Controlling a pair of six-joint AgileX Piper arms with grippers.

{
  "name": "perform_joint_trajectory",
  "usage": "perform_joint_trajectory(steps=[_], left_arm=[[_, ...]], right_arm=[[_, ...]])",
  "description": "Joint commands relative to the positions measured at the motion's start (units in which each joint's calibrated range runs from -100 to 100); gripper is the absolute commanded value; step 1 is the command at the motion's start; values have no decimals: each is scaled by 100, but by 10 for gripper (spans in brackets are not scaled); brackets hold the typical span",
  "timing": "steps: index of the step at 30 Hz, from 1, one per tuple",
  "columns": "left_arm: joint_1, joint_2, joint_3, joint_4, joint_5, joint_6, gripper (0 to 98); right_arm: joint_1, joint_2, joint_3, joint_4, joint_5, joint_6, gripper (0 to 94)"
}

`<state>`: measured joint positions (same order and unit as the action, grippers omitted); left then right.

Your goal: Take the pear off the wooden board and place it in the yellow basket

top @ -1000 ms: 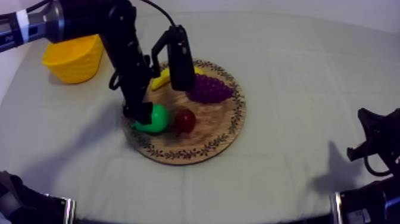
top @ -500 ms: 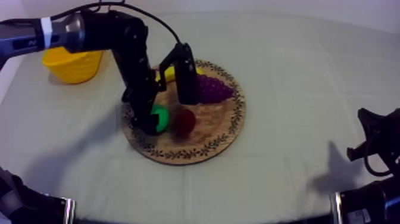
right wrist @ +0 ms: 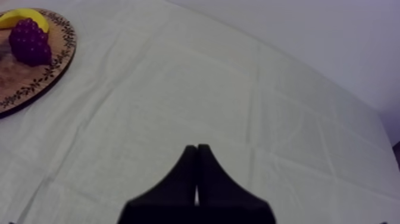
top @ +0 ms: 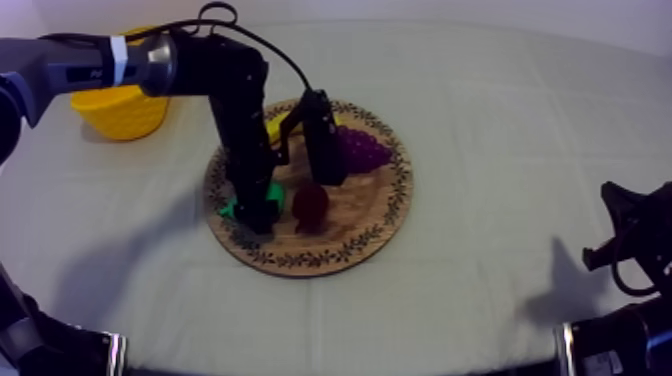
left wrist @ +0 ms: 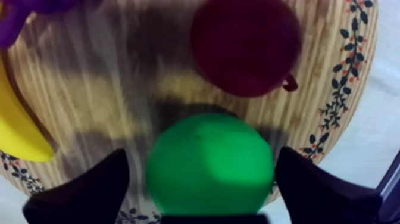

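My left pincer (left wrist: 202, 156) is spread wide around the green toy pear (left wrist: 209, 170) on the round wooden board (left wrist: 95, 95); right pincer (right wrist: 197, 150) pressed together.

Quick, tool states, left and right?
Left tool: open, straddling the pear.
Right tool: closed, empty.

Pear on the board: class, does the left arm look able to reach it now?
Probably yes: the left gripper straddles the pear, open fingers at either side; the small red fruit sits apart, beyond it.
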<state>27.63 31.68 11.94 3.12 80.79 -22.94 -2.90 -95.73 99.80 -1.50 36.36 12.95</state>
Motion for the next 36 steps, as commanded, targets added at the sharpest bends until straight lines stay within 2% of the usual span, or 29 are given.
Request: perform_joint_trajectory(steps=[1,8,14,25,36], left_arm=[[3,24,-15,-10,4,34,822],[-27,89,23,-21,-87,183,651],[-41,82,37,-4,-151,233,566],[22,-344,54,-14,-73,270,538],[127,-1420,-610,-50,898,366,540]], right_arm=[[-1,-3,-2,1,2,1,4],[-1,-3,-2,1,2,1,4],[-1,-3,-2,1,2,1,4],[-1,-3,-2,1,2,1,4],[-1,-3,-2,1,2,1,4]])
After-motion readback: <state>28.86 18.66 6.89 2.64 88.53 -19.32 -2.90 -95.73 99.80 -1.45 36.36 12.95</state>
